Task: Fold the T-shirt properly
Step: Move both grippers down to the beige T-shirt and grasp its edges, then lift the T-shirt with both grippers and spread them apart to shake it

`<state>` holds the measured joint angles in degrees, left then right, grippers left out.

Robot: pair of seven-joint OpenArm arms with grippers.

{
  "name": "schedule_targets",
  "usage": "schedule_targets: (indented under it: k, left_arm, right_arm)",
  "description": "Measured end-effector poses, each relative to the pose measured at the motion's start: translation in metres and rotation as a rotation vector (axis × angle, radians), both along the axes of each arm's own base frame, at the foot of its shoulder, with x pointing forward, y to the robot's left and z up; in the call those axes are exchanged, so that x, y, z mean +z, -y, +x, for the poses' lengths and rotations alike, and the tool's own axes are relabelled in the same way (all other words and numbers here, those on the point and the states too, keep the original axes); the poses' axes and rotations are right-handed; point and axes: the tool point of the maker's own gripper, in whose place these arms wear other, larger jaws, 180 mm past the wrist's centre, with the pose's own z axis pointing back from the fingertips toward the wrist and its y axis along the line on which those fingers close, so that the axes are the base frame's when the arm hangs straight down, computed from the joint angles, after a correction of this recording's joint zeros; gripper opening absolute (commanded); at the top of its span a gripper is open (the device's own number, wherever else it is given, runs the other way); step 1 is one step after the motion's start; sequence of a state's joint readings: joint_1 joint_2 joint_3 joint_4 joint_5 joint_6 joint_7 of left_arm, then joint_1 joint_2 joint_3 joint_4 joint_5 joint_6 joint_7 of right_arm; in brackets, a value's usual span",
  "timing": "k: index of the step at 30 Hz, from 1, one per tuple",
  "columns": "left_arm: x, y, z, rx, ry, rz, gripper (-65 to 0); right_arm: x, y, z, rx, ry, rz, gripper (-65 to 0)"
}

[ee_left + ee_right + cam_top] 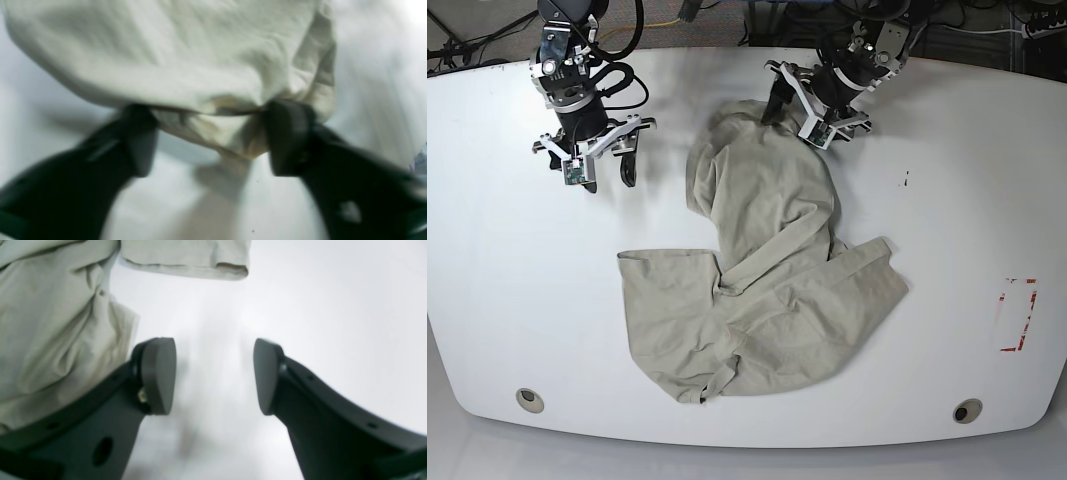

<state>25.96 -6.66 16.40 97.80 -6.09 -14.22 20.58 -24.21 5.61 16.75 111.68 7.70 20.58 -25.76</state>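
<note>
The pale beige T-shirt [767, 300] lies crumpled on the white table [507, 300], with a fold running up toward the back. My left gripper [795, 118] is at the shirt's far upper end. In the left wrist view its fingers stand wide apart, open [213, 133], with a bunched edge of the shirt [166, 50] lying between the fingertips. My right gripper [610, 178] is open and empty over bare table, left of the shirt. In the right wrist view [213, 373] the shirt [50, 340] shows at the left and top, apart from the pads.
Red tape marks [1017, 315] sit near the table's right edge. Two round fittings [527, 400] [967, 411] lie near the front edge. Cables run behind the table at the back.
</note>
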Motion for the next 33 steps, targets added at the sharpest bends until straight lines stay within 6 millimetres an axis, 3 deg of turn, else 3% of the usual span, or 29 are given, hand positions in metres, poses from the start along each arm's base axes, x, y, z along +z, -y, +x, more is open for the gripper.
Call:
schedule_targets:
  k: [2,3,10,13,17,21,25,29,33]
  left_arm:
    - [-0.003,-0.001,0.007,0.005,0.008,-0.005,-62.4]
    - [-0.004,-0.002,0.010,0.006,0.007,-0.004,-65.0]
    - [-0.010,-0.014,0.012,0.038,-0.004,-0.026,-65.0]
    - [-0.011,-0.036,0.013,0.091,0.001,-0.016,-65.0]
    - [-0.008,-0.067,0.012,0.133,0.000,0.053,-65.0]
    - [-0.003,-0.108,0.009,0.173,0.013,0.149,-65.0]
    - [-0.001,-0.139,0.006,0.225,0.004,0.212,-65.0]
    - [0.003,-0.177,0.007,0.313,0.010,0.263,-65.0]
    - [0.006,-0.214,0.004,0.385,-0.002,0.328,-65.0]
  right_arm:
    - [0.001,0.000,0.002,-0.001,0.001,-0.001,-29.3]
    - [0.002,0.000,0.004,-0.001,0.006,-0.001,-29.3]
    - [0.015,0.002,0.028,-0.003,0.059,0.000,-29.3]
    - [0.019,0.003,0.045,-0.009,0.080,0.009,-29.3]
    - [0.005,0.006,0.067,-0.014,0.004,0.018,-29.3]
    - [0.004,0.012,0.104,-0.036,0.001,0.046,-29.2]
    - [-0.009,0.007,0.131,-0.036,-0.031,0.107,-29.0]
    - [-0.034,0.008,0.154,-0.060,-0.125,0.146,-29.0]
    - [-0.033,0.004,0.180,-0.062,-0.133,0.192,-29.0]
